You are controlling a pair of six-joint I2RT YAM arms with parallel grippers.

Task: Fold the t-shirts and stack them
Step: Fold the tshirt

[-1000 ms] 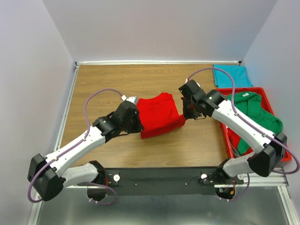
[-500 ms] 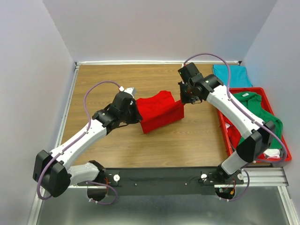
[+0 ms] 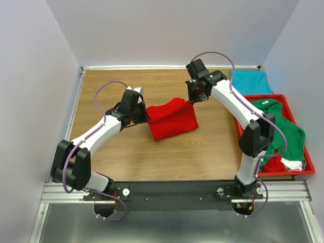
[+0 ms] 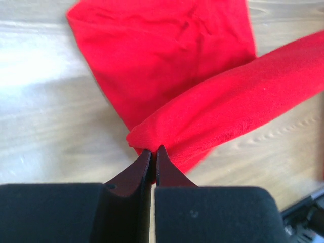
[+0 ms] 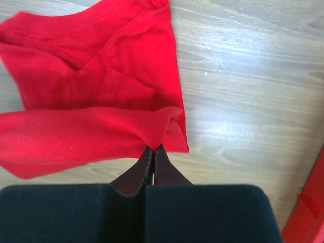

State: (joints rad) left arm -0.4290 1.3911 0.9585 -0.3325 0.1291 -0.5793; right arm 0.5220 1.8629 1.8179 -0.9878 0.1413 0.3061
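Evidently we are mid-fold on the bright red soft cotton t-shirt (image 3: 172, 119), which lies near the middle of the wooden counter (image 3: 116, 152), between our two arms. Our left fingers (image 4: 149, 159) are clenched on a bunched corner of red cloth at the shirt's left side. Our right fingers (image 5: 150, 162) are pinched tight on the matching corner at its far right side. We judge that the two grips sit at opposite ends of one edge so that the cloth between them hangs taut and straight. Carried across like that, the doubled edge should come down square on the layer beneath. Both wrist views bear this out: a thick, rounded band of red fabric runs away from each pinch, raised above a flat red layer that rests on the wood. The flat part has a few soft creases and, in the right wrist view, a diagonal seam or tuck. From above, its outline is a rough rectangle. Well apart, a folded teal t-shirt (image 3: 250, 82) lies at the far right corner of the counter, which we take as the place for the stack, and a crumpled green t-shirt (image 3: 276, 119) lies in the rigid red plastic tray (image 3: 271, 95) at the right
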